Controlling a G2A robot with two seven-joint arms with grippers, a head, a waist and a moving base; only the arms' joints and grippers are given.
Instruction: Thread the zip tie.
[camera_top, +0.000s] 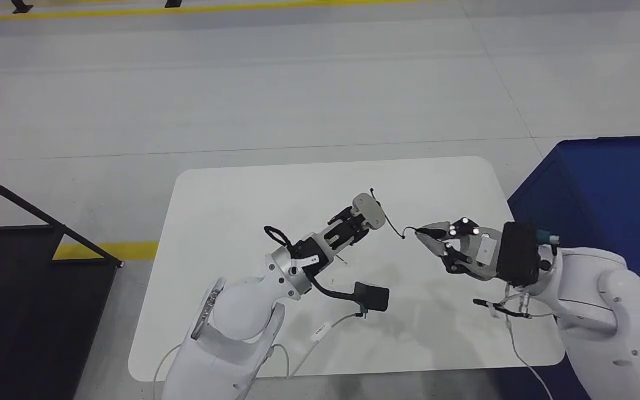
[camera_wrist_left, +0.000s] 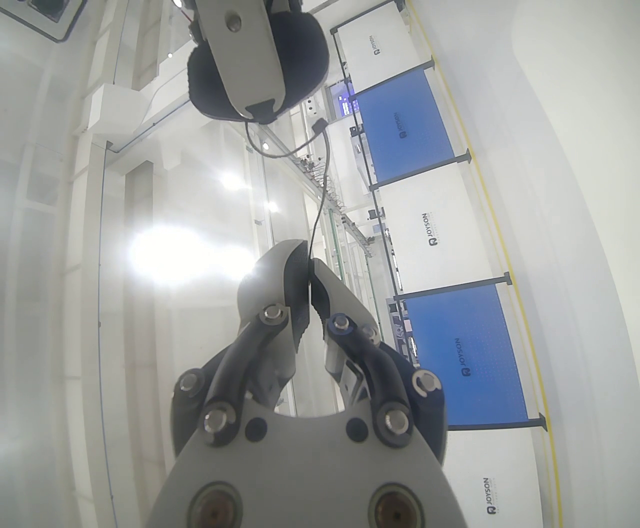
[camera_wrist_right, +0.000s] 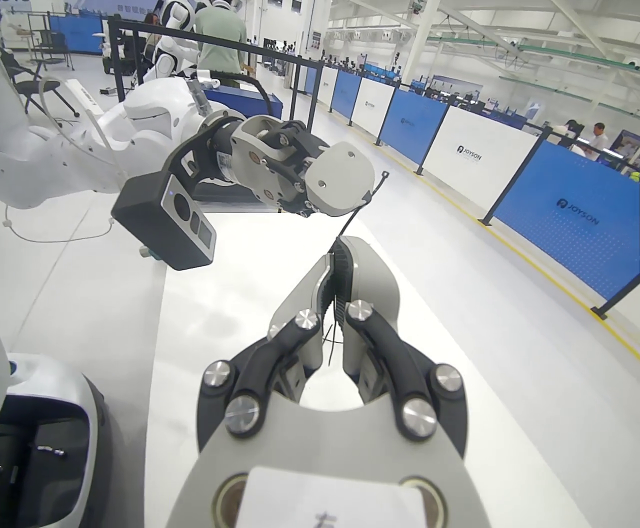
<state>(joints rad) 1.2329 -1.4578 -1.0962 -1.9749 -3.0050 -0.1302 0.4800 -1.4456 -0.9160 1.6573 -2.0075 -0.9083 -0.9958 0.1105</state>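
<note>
My left jaws are pressed together on the zip tie (camera_top: 401, 234), and my right jaws are clamped on a second thin black tie. The two sets of tips face each other, close but not touching. The two ties, joined at a small head between my grippers, run out of my right jaws and up to my left jaws. The left tie's small square head (camera_wrist_right: 385, 174) sticks out just past my left jaws. From my left wrist, the strip (camera_wrist_left: 320, 205) rises out of my closed jaws towards the right ones farther off. The ties hang in the air above the surface, touching nothing but my jaws.

The surface (camera_top: 250, 200) is a white top with rounded corners. I hold the ties over its middle, a little towards my right. A white cable (camera_top: 335, 328) trails across the near part of it.

The floor (camera_top: 300, 90) around it is pale grey, crossed by a yellow line (camera_top: 300, 9) on the far side. A dark mat (camera_top: 45, 310) lies off the left edge of the surface, with a short yellow strip (camera_top: 100, 250) beside it. A dark blue block (camera_top: 590, 190) stands just beside the right edge. Farther out, blue and white barrier panels (camera_wrist_right: 410, 120) stand in a row along another yellow floor line (camera_wrist_right: 452, 200). Bright ceiling lights (camera_wrist_left: 175, 250) glare overhead.
</note>
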